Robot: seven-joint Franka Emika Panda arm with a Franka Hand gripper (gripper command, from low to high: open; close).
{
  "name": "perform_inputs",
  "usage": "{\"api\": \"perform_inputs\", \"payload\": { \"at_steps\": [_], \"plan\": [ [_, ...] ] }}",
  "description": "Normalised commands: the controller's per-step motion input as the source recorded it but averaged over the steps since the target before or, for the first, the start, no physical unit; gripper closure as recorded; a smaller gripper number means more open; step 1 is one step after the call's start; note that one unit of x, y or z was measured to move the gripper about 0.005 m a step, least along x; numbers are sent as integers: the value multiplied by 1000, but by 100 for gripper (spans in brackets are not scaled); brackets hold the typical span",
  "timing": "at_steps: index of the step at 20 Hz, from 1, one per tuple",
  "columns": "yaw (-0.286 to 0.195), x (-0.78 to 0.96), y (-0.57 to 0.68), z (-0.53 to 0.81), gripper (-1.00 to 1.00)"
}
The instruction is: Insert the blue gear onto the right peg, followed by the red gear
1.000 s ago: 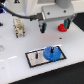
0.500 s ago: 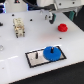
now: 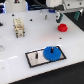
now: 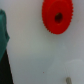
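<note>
Wrist view: no fingertips identifiable, so open or closed cannot be told; only a dark green-edged shape along one side, possibly part of the gripper, too blurred to say. Nothing visibly held. Directly under the camera, the red gear point(image 4: 57, 16), a small bright-red toothed disc with a dark hole in its raised hub, flat on the white table point(image 4: 35, 55).

Exterior view: arm barely visible at the far edge, over the red gear point(image 3: 62, 27), on the far right of the table. Nearer, at the right end of the black-bordered plate point(image 3: 37, 58), the blue gear point(image 3: 52, 53), wider, flat and apparently already seated on the right peg, its dark tip showing through. Left peg point(image 3: 36, 56) bare.

Step in hand, judging by this: picking up the red gear. Best done by centring over the hub, descending straight, gripping across the rim, lifting level, then lining the hole up with the blue hub.
</note>
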Motion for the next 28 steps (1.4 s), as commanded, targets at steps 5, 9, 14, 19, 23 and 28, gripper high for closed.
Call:
{"api": "perform_inputs", "payload": {
  "at_steps": [5,9,14,19,23,28],
  "plan": [
    [0,0,-69,-292,-100],
    [0,-59,-197,-241,-100],
    [0,-90,-209,-215,-100],
    [0,-281,-232,-188,-100],
    [0,-366,-142,-184,100],
    [0,-421,-66,-111,100]
  ]
}}
